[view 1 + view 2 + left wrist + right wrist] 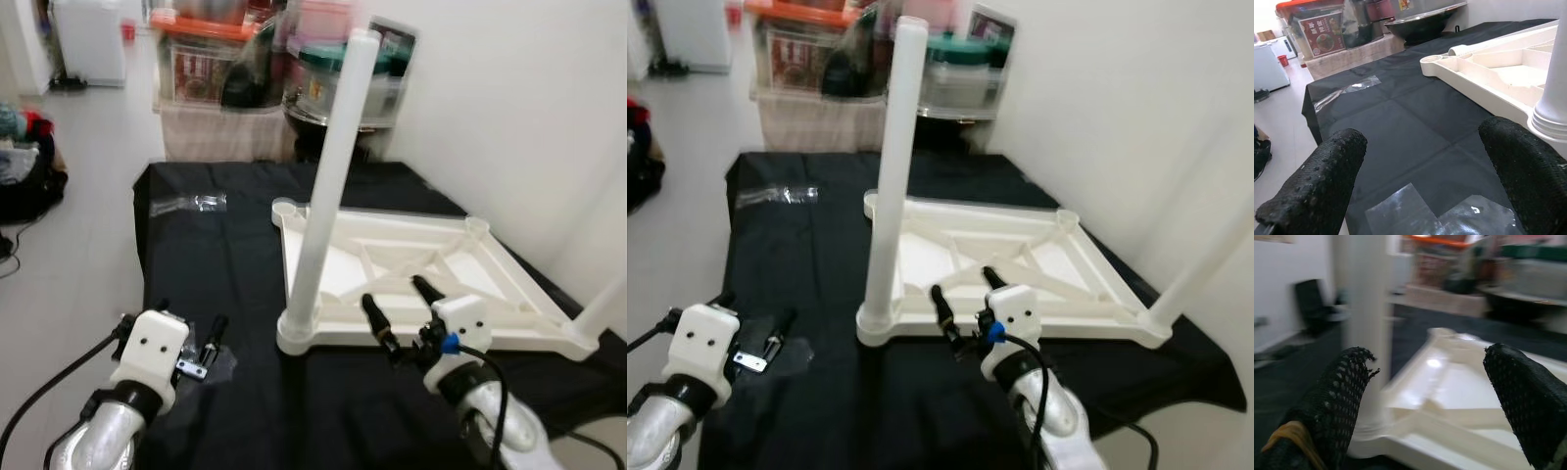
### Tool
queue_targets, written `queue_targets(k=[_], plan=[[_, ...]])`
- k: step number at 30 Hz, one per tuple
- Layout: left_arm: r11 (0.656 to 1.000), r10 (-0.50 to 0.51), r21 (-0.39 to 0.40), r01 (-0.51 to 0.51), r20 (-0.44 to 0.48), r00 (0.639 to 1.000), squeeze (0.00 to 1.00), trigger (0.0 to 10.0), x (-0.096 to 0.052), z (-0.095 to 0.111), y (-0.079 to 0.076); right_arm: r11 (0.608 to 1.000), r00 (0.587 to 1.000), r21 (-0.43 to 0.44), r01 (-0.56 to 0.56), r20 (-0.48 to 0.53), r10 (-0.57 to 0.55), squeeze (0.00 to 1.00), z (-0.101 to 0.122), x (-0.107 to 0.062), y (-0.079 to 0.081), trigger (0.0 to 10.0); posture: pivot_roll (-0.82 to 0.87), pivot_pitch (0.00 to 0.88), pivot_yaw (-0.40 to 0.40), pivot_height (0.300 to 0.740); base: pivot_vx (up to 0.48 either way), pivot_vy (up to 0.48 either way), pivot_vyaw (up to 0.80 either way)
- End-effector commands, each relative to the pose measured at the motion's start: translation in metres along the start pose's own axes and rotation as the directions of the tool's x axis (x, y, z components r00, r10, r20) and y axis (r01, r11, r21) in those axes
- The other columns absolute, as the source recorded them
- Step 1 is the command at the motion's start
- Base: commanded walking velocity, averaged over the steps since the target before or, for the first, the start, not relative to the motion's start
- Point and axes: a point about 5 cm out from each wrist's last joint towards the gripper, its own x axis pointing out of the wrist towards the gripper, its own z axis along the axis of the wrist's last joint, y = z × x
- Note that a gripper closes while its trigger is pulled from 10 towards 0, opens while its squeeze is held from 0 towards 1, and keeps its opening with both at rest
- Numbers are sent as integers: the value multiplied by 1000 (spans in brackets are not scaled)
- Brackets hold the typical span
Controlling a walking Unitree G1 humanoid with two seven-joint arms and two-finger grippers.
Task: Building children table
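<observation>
A black cloth [235,284] is covering a table mid-frame, bare pale tiles running down its left edge. A white wall is closing in on the right. The white tabletop [411,279] is lying upside down right of centre, one leg [328,186] standing upright in its near-left corner socket. Storage boxes [211,59] are crowding the upper centre. The right gripper [397,308] is hovering at the tabletop's near edge, fingers spread; the left gripper [186,328], lower left, is also spread, above a clear plastic bag [211,362]
</observation>
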Motion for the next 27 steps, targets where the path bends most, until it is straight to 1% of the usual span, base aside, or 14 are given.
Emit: queue_targets(k=[1,2,5,7,9,11,12,13,17,19,21,24,27], plan=[[1000,-23,-6,23,2,1000,0,10000,3,-1,-3,994,994,38,-98,-37,100,0,-2,-2,4,10000,88,0,-134,740,0,0,0],[1000,-23,-6,23,2,1000,0,10000,3,-1,-3,994,994,38,-98,-37,100,0,-2,-2,4,10000,88,0,-134,740,0,0,0],[1000,-15,0,15,3,1000,0,10000,5,-2,-1,978,981,98,-183,-43,188,0,-2,-2,7,10000,91,0,-136,740,0,0,0],[1000,-12,1,12,2,1000,0,10000,5,-3,-1,971,979,140,-196,-23,201,0,-1,2,7,10000,92,0,-136,740,0,0,0],[1000,-12,1,12,2,1000,0,10000,5,-3,-1,971,979,140,-196,-23,201,0,-1,2,7,10000,92,0,-136,740,0,0,0],[1000,-14,2,14,5,1000,0,10000,7,-3,-2,966,979,164,-198,-12,203,0,-5,12,8,10000,102,0,-143,740,0,0,0],[1000,-14,2,14,5,1000,0,10000,7,-3,-2,966,979,164,-198,-12,203,0,-5,12,8,10000,102,0,-143,740,0,0,0],[1000,-18,5,18,13,1000,0,10000,9,-2,-4,958,973,179,-224,-5,229,0,-8,22,10,10000,113,0,-148,740,0,0,0],[1000,-17,5,17,16,1000,0,10000,10,-1,-4,950,968,193,-246,4,250,0,-7,25,12,10000,113,0,-148,740,0,0,0],[1000,-12,10,11,13,1000,0,10000,11,-3,-2,927,948,203,-316,22,318,0,-5,30,19,10000,124,0,-154,740,0,0,0],[1000,-8,18,8,7,1000,0,10000,11,-5,0,913,933,196,-358,23,360,0,-5,33,23,10000,125,0,-155,740,0,0,0],[1000,4,23,-4,5,1000,0,10000,12,-6,3,901,920,193,-388,25,391,0,-6,37,25,10000,133,0,-161,740,0,0,0],[999,18,28,-18,4,1000,0,10000,13,-7,7,901,917,181,-395,23,398,0,-8,47,24,10000,140,0,-166,740,0,0,0]])
